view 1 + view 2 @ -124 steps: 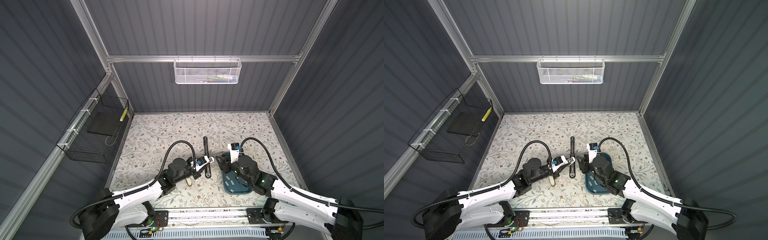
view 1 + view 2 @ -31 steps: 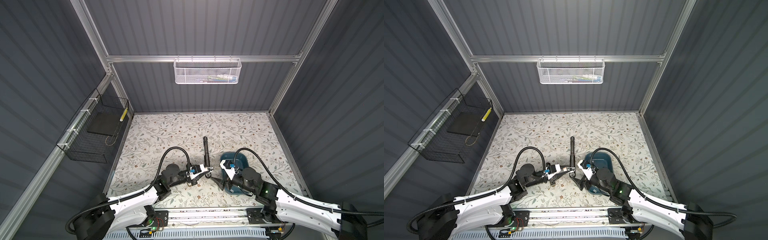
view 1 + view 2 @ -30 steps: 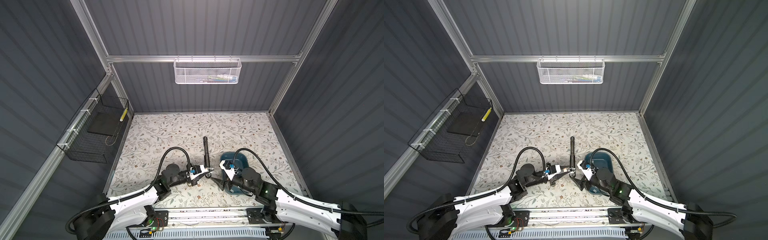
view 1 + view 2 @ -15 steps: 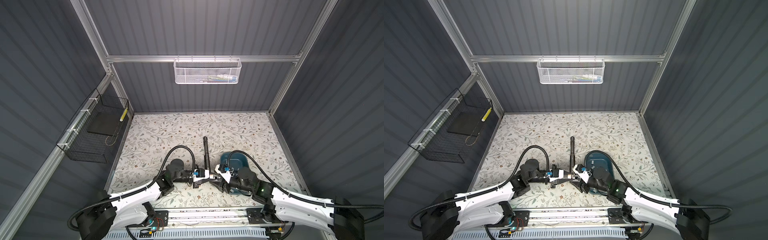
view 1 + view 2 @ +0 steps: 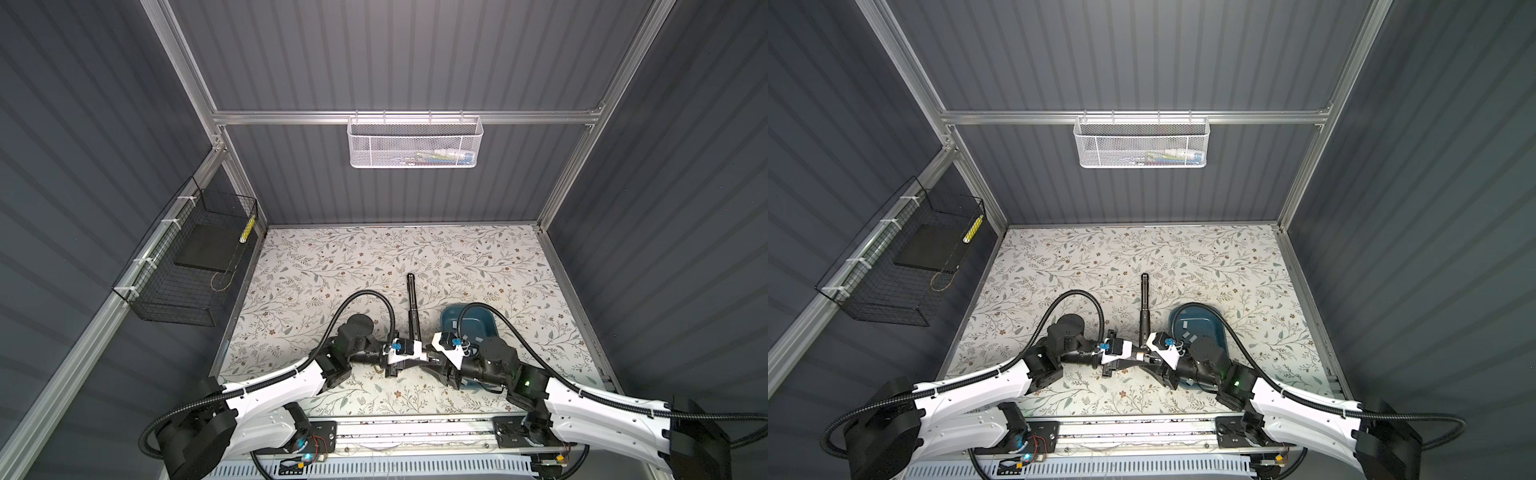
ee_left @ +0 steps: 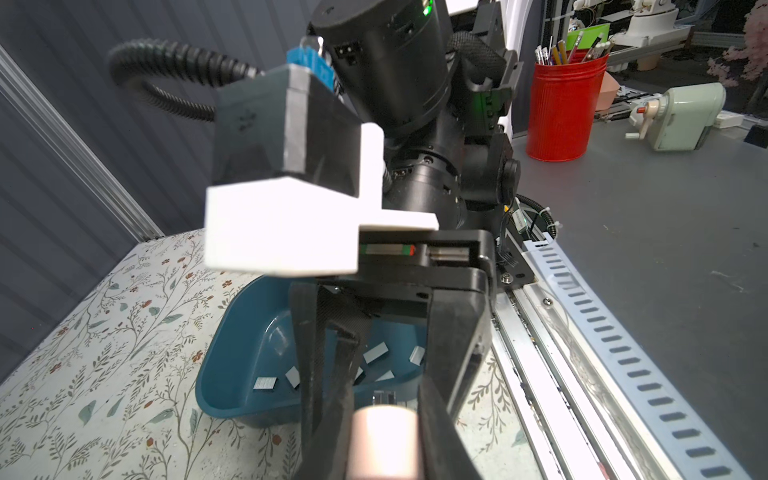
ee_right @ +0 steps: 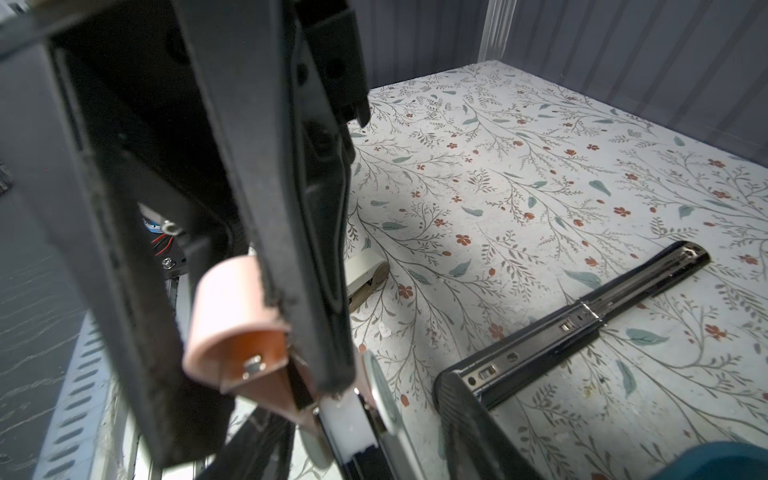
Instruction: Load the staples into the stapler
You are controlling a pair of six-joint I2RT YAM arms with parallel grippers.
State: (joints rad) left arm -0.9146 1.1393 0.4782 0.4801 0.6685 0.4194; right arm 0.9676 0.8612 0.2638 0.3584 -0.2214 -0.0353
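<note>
A: Start at the jaws. What have they got?

B: The left gripper is clamped tight on the pink stapler and holds it clear of the tabletop. The right gripper meets it nose to nose, its jaws part-way apart, one on each side of the stapler. In the right wrist view a strip of bare tabletop shows between one jaw and the stapler, so I would not call that a grip.

A: And the staples?

B: The staples lie loose in the blue tray, which sits on the tabletop just behind the right gripper, partly under that arm's wrist. From where the jaws meet, they lie off to the right — so the right arm is much the nearer.

A: Which way do the strips run?

B: Every which way — no shared long axis. I judge the right jaws would have to turn to suit whichever strip they go for
</note>
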